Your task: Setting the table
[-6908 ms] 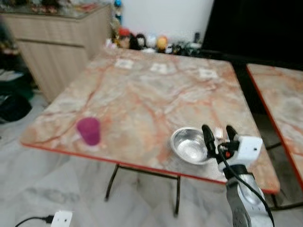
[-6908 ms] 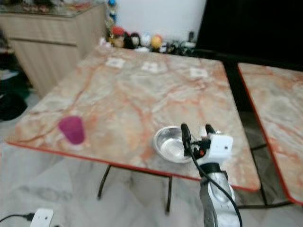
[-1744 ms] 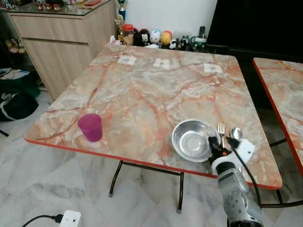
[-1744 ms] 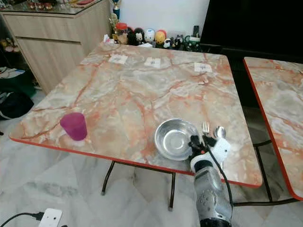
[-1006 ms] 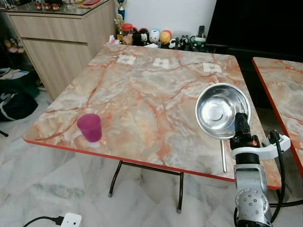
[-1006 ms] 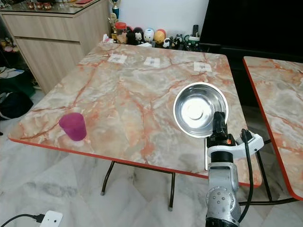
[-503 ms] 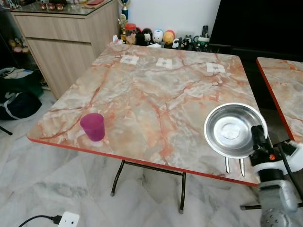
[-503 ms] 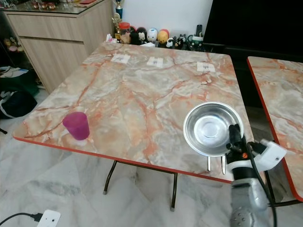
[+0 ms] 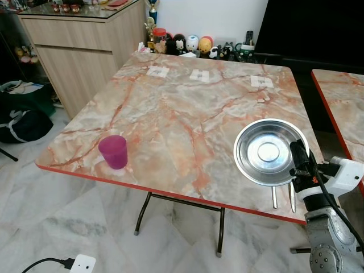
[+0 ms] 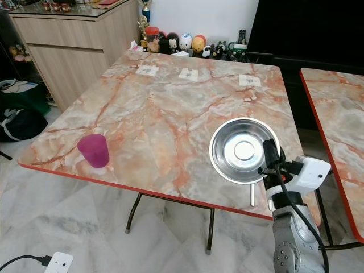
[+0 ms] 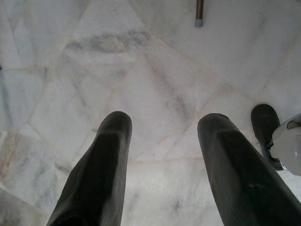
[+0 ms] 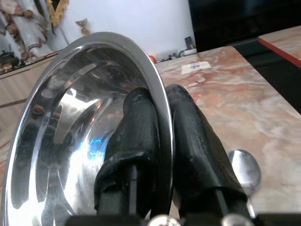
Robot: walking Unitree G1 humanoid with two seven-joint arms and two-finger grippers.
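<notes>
Now the right gripper point(image 10: 267, 154) pinches the rim of the shiny round steel bowl point(image 10: 242, 150), holding it tilted above the orange-veined marble table point(image 9: 170, 114) near its front right corner. Two utensils point(image 9: 282, 196), probably fork and spoon, lie beneath. A magenta plastic cup point(image 9: 114, 152) stands well apart. The left gripper point(image 11: 162, 165) hangs spread over the floor.

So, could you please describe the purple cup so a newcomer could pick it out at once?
Start at the marble table with the red edge. Near its front left corner stands the purple cup, upright and alone, far from the steel bowl pinched in the right gripper; nothing else there is purple.
</notes>
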